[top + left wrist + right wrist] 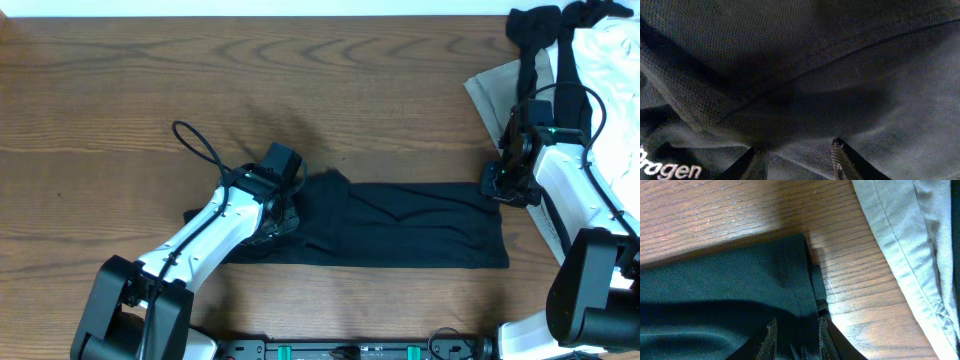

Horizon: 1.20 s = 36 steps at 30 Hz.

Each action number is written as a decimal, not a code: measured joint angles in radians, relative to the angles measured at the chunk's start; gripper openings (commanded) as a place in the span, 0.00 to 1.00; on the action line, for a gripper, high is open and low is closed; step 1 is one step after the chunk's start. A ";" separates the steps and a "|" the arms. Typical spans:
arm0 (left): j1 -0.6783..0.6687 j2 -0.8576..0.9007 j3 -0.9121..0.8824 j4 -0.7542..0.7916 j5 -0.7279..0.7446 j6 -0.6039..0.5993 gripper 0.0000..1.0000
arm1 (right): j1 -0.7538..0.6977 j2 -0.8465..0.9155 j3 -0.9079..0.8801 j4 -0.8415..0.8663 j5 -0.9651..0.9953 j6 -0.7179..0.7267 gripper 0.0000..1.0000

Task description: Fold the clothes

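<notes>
A black garment (pixel 410 225) lies as a long flat strip across the front of the wooden table. My left gripper (pixel 283 205) is at its bunched left end. In the left wrist view the fingers (pixel 797 155) are parted over folds of black mesh fabric (pixel 815 75) with white lettering at the lower left. My right gripper (pixel 497 190) is at the strip's upper right corner. In the right wrist view the fingers (pixel 796 330) are parted at the garment's edge (pixel 730 280) next to bare wood.
A beige cloth (pixel 500 95) lies just right of the garment's end and also shows in the right wrist view (pixel 900 240). A pile with black clothes (pixel 545 30) and a white garment (pixel 610 70) fills the back right corner.
</notes>
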 measured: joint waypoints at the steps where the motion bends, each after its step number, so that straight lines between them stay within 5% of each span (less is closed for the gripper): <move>1: 0.000 0.000 0.000 0.000 -0.003 -0.002 0.43 | 0.000 0.000 0.000 0.000 0.000 0.000 0.27; 7: 0.000 0.000 0.000 0.004 -0.005 -0.010 0.43 | 0.000 0.000 0.000 0.000 0.000 0.000 0.27; 12: 0.000 0.000 0.000 0.029 -0.009 -0.026 0.12 | 0.000 0.000 0.000 0.000 0.000 0.000 0.27; 15: 0.000 0.000 0.000 0.032 -0.011 -0.023 0.06 | 0.000 0.000 0.000 -0.001 0.000 0.000 0.27; 27: 0.000 0.000 0.000 -0.070 -0.011 -0.033 0.06 | 0.000 0.000 0.000 -0.002 0.000 0.000 0.27; 36: 0.000 -0.017 0.000 -0.180 -0.011 -0.209 0.06 | 0.000 0.000 0.000 0.002 0.000 0.000 0.27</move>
